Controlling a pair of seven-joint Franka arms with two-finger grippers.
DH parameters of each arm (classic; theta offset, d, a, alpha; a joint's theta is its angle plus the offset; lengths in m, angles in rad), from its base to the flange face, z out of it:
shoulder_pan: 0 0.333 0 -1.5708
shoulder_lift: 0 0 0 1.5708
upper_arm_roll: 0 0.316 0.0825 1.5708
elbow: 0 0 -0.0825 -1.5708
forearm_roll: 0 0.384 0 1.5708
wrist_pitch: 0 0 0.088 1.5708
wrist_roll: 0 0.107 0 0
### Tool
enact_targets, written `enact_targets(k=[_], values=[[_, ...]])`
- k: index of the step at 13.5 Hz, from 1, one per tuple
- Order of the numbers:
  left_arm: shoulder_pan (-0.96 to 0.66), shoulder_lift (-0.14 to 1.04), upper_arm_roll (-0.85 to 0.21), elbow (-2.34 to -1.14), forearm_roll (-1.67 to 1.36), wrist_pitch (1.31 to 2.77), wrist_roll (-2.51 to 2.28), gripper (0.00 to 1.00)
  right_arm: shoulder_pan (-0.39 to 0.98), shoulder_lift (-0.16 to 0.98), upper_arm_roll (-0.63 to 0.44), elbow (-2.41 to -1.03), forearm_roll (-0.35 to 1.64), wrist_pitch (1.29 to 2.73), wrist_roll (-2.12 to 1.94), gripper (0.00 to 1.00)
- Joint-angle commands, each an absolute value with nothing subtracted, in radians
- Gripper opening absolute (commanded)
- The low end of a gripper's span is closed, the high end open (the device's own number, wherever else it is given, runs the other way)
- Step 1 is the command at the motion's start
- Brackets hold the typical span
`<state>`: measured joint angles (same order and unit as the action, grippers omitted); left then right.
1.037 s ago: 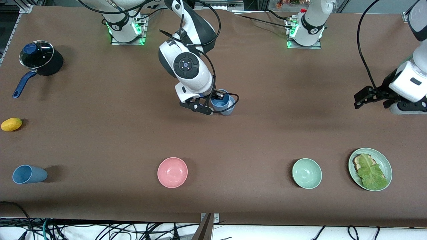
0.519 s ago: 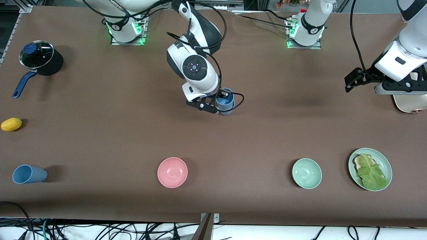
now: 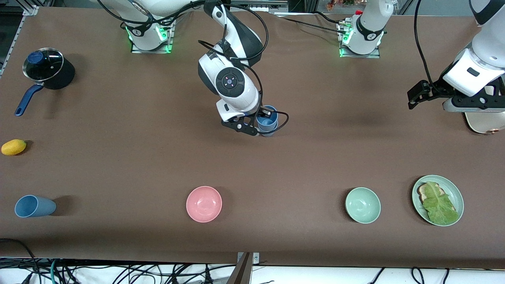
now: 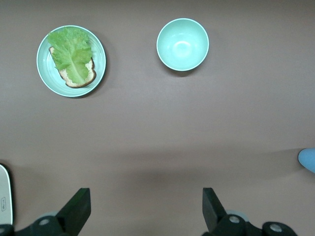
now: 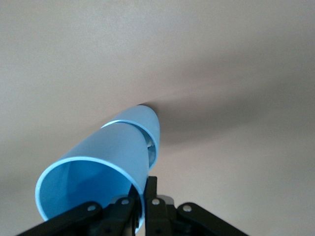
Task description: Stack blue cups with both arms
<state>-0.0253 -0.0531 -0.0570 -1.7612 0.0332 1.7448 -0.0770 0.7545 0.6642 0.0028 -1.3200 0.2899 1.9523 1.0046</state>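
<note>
My right gripper (image 3: 261,117) is shut on the rim of the medium blue cup (image 3: 269,121), one finger inside and one outside. That cup sits tilted in the duller grey-blue cup (image 3: 269,133), which stands on the table near its middle. In the right wrist view the gripper (image 5: 142,186) pinches the blue cup's (image 5: 93,167) wall, and the lower cup's (image 5: 145,120) rim rings it. My left gripper (image 3: 414,98) waits open and empty above the table at the left arm's end; it shows in the left wrist view (image 4: 145,206).
A third blue cup (image 3: 33,206) stands upright near the front camera at the right arm's end. A pink bowl (image 3: 204,204), a pale green bowl (image 3: 362,205), a plate with lettuce (image 3: 457,195), a lemon (image 3: 14,147) and a lidded pot (image 3: 47,69) stand around.
My right gripper carried the blue cup a little toward the left arm's end over the grey-blue cup. My left arm pulled up and back early on, then held still.
</note>
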Motion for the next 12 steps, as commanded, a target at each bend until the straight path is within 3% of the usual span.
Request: enact_targets(k=[1,2,6,12], values=[[-0.023,-0.055,-0.054,-1.759,0.026,1.733,-0.054,1.0,0.765,0.689,-0.005,-1.282,0.307,1.951,1.014,0.51],[-0.021,-0.055,-0.054,-1.759,0.026,1.732,-0.054,1.0,0.765,0.686,-0.008,-1.282,0.296,1.947,1.009,1.0],[-0.015,-0.055,-0.052,-1.763,0.025,1.729,-0.044,1.0,0.744,0.661,-0.017,-1.264,0.288,1.921,0.999,1.0],[-0.015,-0.055,-0.052,-1.761,0.023,1.726,-0.046,1.0,0.614,0.586,-0.046,-1.256,0.212,1.7,0.741,1.0]])
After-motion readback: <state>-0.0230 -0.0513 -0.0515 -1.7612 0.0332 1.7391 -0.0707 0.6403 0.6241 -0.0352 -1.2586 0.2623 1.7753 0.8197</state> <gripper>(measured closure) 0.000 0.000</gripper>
